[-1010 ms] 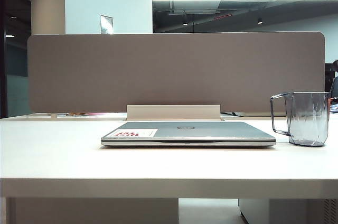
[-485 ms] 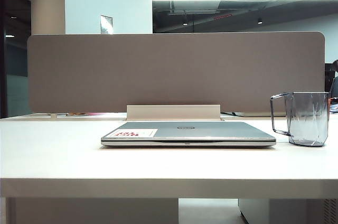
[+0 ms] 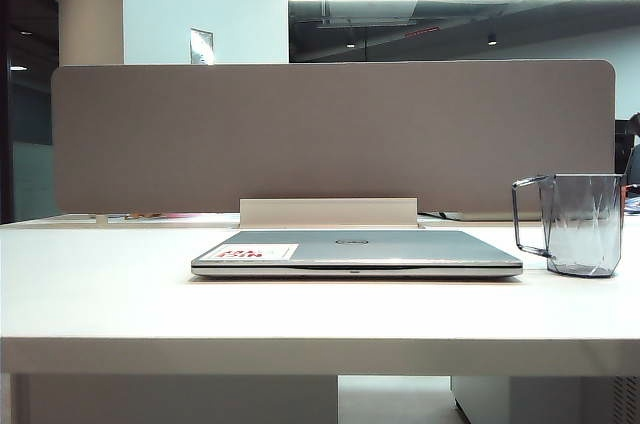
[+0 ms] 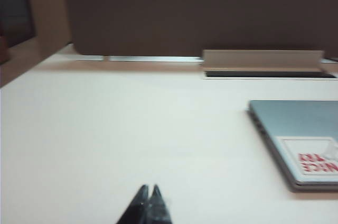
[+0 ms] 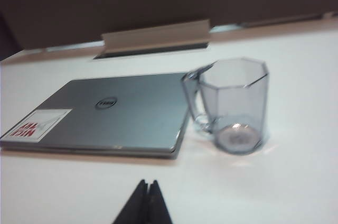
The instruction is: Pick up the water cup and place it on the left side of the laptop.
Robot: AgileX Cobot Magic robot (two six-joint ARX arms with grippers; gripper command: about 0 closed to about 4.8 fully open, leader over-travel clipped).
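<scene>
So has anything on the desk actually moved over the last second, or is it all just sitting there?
Nothing visibly changed. The water cup stands upright on the table to the right of the closed laptop, handle toward it, exactly as before. Neither arm shows in the exterior view; the left gripper and the right gripper are both shut above the table, holding nothing.

Neither claw shows in the exterior view. Each wrist picture cuts its claw off at the edge: only the dark tips of the left claw and the right claw show, pressed together. Both wrist pictures are blurred, so the sticker on the laptop cannot be read. In the left wrist view the laptop runs off the edge.
</scene>
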